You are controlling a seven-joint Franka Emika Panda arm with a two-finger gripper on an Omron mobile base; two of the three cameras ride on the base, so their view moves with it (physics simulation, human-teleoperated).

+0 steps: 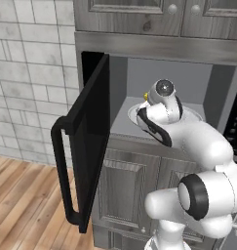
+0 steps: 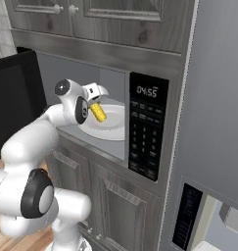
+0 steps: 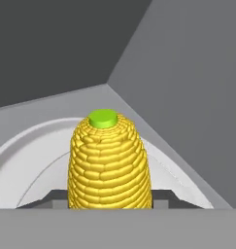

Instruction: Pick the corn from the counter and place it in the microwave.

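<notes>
My gripper (image 2: 96,103) is shut on the corn (image 2: 97,112), a yellow bumpy cob, inside the open microwave (image 2: 115,86). The cob hangs tilted over the white turntable plate (image 2: 113,128); whether it touches the plate I cannot tell. In the hand view the corn (image 3: 109,165) stands between my fingertips (image 3: 56,197) with its green stub end pointing at the grey back corner, and the plate (image 3: 22,151) curves behind it. From the left, my hand hides nearly all of the corn (image 1: 146,96). The counter is out of view.
The black microwave door (image 1: 90,141) with its bar handle (image 1: 61,171) stands swung open to the left. The black keypad panel (image 2: 147,132) is right of the cavity. Grey cabinets (image 1: 134,180) lie below and above. A tall grey appliance front (image 2: 213,122) stands at the right.
</notes>
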